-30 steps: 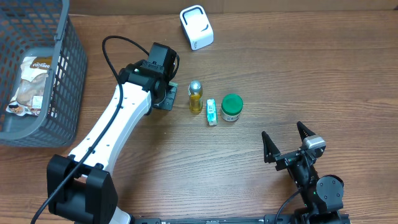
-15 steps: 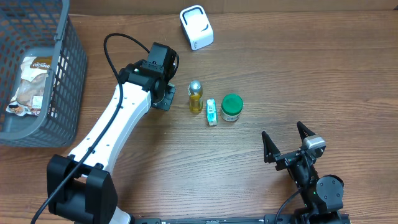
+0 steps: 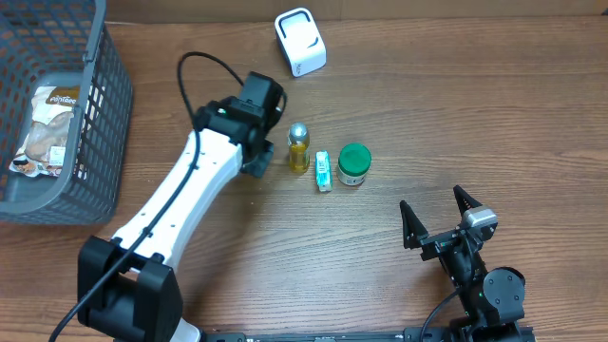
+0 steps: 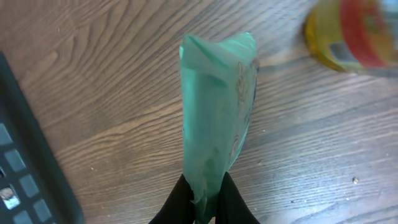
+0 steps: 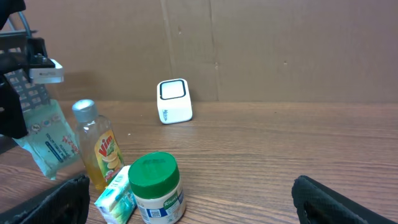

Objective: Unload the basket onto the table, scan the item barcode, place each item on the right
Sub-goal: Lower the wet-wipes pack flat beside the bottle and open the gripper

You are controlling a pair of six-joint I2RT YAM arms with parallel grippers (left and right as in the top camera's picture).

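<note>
The left hand [image 4: 200, 194], pinching a green packet [image 4: 217, 106] by its lower edge, sat much nearer the white scanner [image 3: 300, 41], which lay beyond it on the tabletop [image 3: 475, 114], than the spread right hand [image 3: 437, 215].

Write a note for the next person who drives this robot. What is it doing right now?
Left gripper: shut on the green packet, holding it next to the bottle.
Right gripper: open, holding nothing, at the near side of the table.
Scanner: at the far side, well away from the packet.
Bottle, small box and jar: in a row on the table.
Done: packet gripped.
Left: bring the packet to the scanner and show it the barcode.
</note>
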